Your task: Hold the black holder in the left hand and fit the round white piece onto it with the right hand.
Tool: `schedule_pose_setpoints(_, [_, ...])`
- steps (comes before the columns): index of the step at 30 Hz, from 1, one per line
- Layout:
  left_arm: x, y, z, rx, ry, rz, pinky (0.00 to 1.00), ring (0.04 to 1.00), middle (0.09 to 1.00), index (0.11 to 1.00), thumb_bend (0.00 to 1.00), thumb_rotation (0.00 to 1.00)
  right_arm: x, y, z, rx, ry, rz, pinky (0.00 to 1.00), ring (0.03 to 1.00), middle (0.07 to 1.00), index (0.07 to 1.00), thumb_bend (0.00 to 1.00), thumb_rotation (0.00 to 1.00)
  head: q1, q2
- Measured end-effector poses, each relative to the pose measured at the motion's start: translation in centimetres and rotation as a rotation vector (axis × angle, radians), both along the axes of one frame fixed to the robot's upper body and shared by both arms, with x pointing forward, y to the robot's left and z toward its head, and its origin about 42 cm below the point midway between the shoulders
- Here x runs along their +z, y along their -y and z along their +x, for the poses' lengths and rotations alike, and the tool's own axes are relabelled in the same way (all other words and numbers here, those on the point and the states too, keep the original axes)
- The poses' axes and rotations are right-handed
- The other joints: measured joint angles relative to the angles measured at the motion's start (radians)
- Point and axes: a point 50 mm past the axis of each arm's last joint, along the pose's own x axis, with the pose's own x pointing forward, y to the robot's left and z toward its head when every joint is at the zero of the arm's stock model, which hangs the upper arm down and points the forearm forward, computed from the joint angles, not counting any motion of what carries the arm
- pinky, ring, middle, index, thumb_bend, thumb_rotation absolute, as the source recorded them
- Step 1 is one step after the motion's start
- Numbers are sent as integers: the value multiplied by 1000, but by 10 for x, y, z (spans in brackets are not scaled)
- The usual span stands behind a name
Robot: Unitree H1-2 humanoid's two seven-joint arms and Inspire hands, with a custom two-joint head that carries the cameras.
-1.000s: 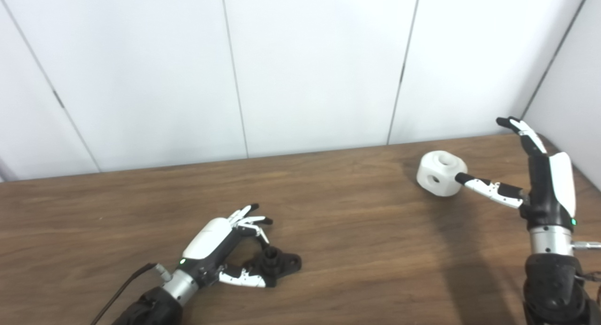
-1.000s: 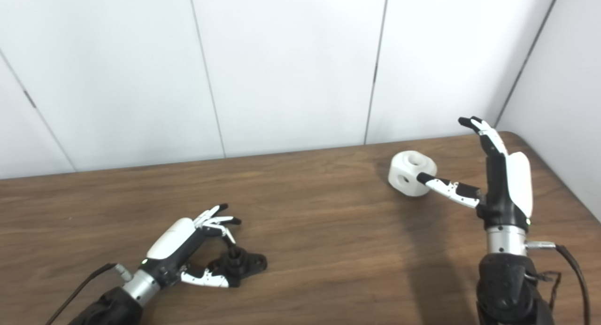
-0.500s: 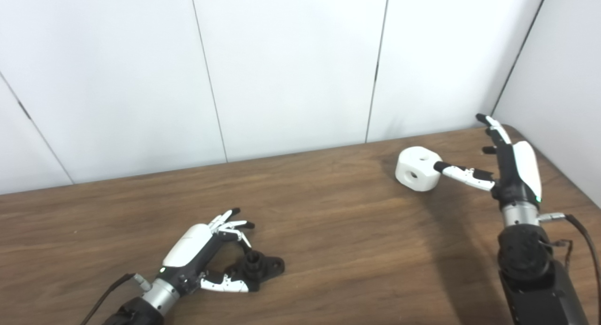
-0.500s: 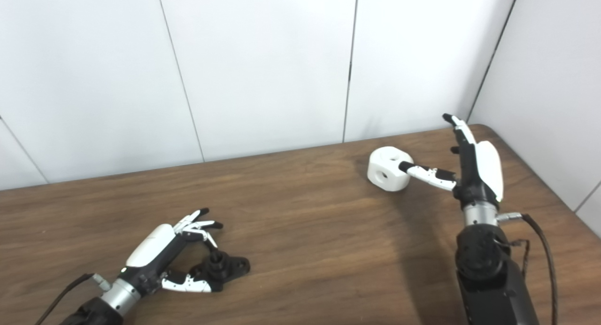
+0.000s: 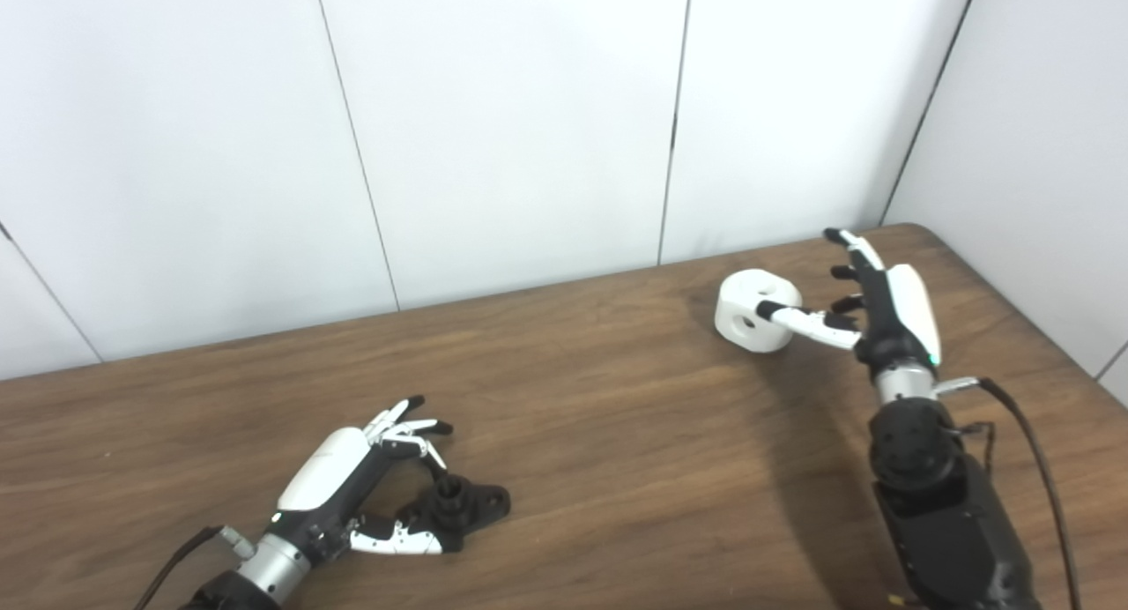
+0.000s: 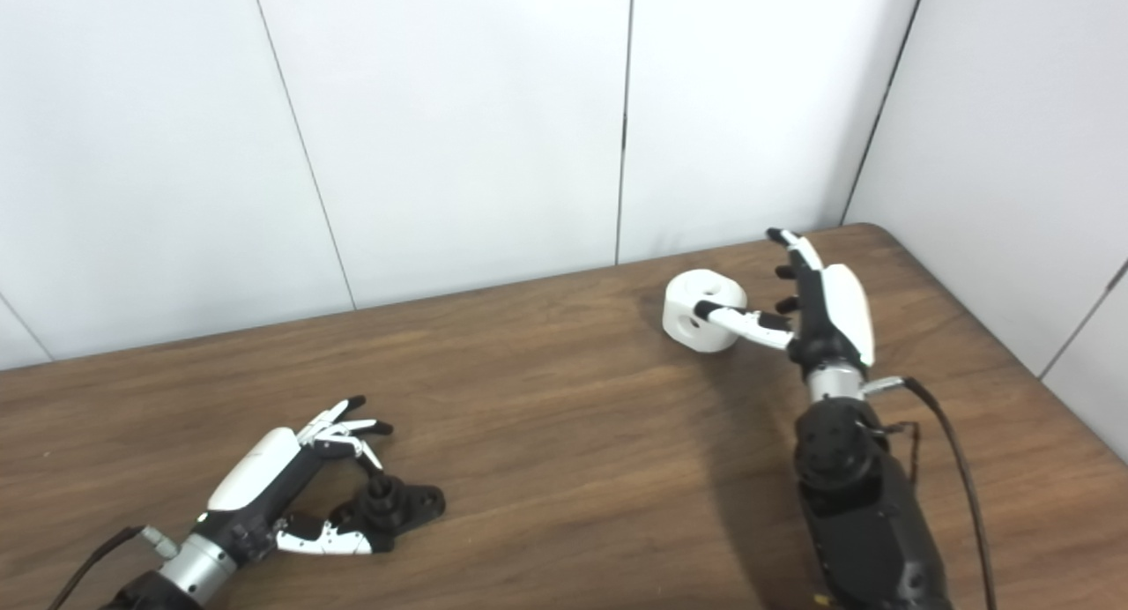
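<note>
While both hands are right at their parts, only the left one really has a hold yet, so this is the grasp-setup step. The left hand (image 5: 352, 464) sits low on the table (image 5: 617, 434) near the front left, fingers spread and arched over the black holder (image 5: 463, 502), thumb lying along its near side. Looks like it's pinching the holder between thumb and index finger. The round white piece (image 5: 756, 312) is way over at the back right, well apart from the holder, resting on the wood. The right hand (image 5: 881, 306) is beside it, wide open, fingers pointing up and away, only the thumb tip touching the piece's near face.

My take: the right hand should get its fingers around the far side before the thumb pushes any more, or the piece will probably just skid off. On the left, keep hold of the holder and leave the upright post clear, since I'd guess that's where one of the piece's holes goes.
</note>
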Motion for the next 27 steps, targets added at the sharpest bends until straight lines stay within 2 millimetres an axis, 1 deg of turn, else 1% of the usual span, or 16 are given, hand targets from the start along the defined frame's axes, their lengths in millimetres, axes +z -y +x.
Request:
schedule_pose_setpoints(5, [0, -1, 0, 0, -1, 1, 1000, 995, 839, 483, 522, 47, -12, -1, 5, 7, -57, -37, 848, 968, 941, 867, 919, 502, -11, -2])
schedule_pose_setpoints(7, [0, -1, 0, 1, -1, 1, 1000, 995, 839, 483, 522, 46, -14, 1, 6, 3, -65, -52, 957, 994, 945, 867, 934, 525, -14, -3])
schedule_pose_setpoints(8, [0, -2, 0, 2, -2, -1, 1000, 994, 838, 483, 522, 46, -14, 1, 8, 2, -68, -66, 986, 998, 941, 862, 945, 533, -17, -6])
schedule_pose_setpoints(14, [1, -3, 0, 2, -7, -7, 1000, 987, 835, 483, 521, 46, -14, 0, 17, 0, -86, -146, 1000, 1000, 932, 853, 976, 559, -29, -9])
schedule_pose_setpoints(22, [1, -5, 0, 3, -6, -5, 1000, 979, 832, 483, 521, 45, -20, 3, 17, -21, -122, -213, 1000, 999, 932, 851, 970, 547, -32, -11])
schedule_pose_setpoints(27, [1, -6, 0, 2, -2, -6, 1000, 975, 830, 483, 521, 45, -26, 3, 21, -22, -148, -240, 1000, 1000, 931, 852, 969, 587, -32, -12])
